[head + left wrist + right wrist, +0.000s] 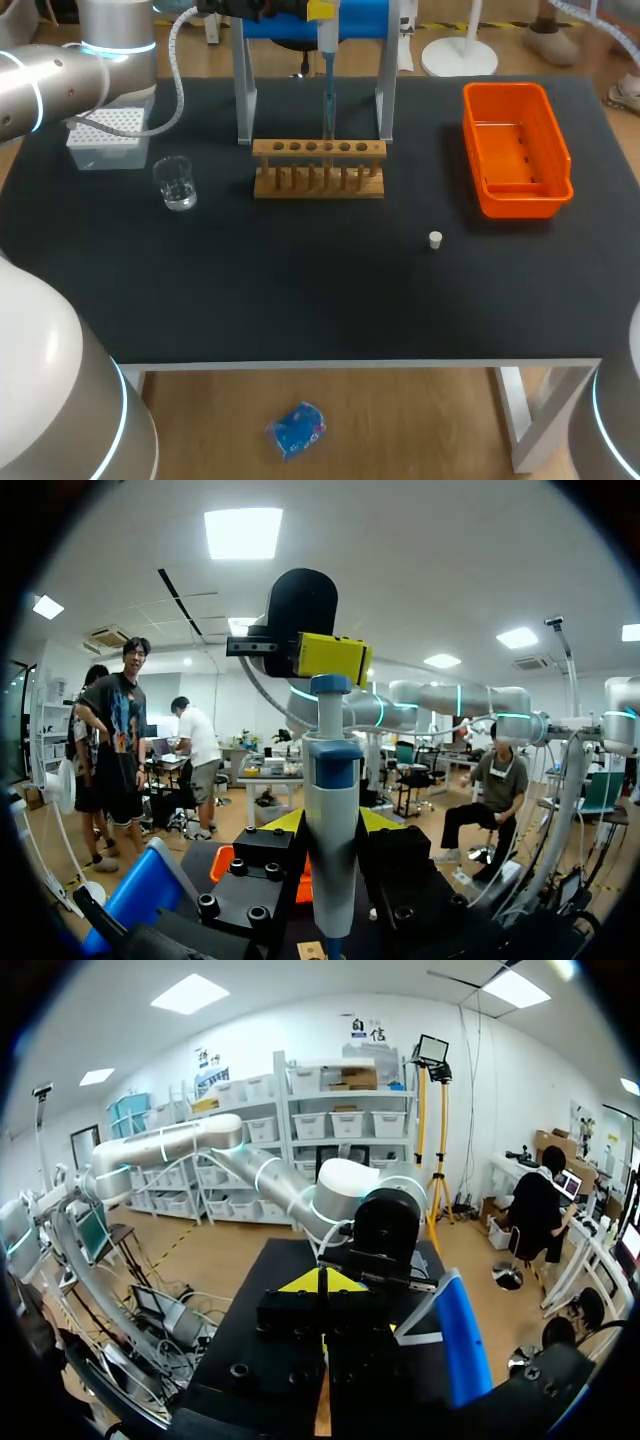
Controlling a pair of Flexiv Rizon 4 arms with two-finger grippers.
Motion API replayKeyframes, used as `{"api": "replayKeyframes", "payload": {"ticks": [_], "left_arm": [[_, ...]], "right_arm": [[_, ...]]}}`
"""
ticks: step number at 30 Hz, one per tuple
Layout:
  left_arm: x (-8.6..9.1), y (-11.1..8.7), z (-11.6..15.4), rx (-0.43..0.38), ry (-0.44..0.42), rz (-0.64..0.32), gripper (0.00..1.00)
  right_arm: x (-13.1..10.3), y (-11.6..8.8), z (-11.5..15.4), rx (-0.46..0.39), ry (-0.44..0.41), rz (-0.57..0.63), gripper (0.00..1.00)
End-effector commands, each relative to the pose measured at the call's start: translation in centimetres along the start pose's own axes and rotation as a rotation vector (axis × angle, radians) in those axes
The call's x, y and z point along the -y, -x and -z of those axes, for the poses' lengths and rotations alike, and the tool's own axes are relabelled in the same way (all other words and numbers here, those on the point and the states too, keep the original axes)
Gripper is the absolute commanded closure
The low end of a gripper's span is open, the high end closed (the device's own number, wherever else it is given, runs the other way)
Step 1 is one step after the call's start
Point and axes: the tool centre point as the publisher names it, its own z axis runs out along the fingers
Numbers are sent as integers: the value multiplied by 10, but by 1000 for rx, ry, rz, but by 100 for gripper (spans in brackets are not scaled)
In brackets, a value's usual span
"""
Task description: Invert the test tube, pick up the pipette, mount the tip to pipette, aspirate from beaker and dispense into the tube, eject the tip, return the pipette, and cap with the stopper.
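2 yellow fingers of the left gripper (pixel 332 822) clamp the pipette (pixel 332 865) from either side. Its long axis stands vertical, top at 12 o'clock, nozzle at 6 o'clock over the rack (pixel 318 168). The right gripper (pixel 322 1282), fingers pinched together, sits just above the pipette's top. Head view cuts both grippers off, and the nozzle's end is too thin to make out. The stopper (pixel 435 239) lies at the rack's 4 o'clock.

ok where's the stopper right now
In the head view the stopper sits alone on the table, right of middle. It is right of the rack and nearer the robot than the orange bin.
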Motion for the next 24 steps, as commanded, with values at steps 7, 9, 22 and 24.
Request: {"api": "replayKeyframes", "payload": {"ticks": [7,9,22,24], "left_arm": [[0,1,0,-2,0,0,100],[0,1,0,-2,0,0,100],[0,1,0,-2,0,0,100],[0,1,0,-2,0,0,100]], "right_arm": [[-6,4,1,7,5,18,100],[-4,6,0,7,6,16,100],[4,10,-3,4,10,3,100],[4,10,-3,4,10,1,100]]}}
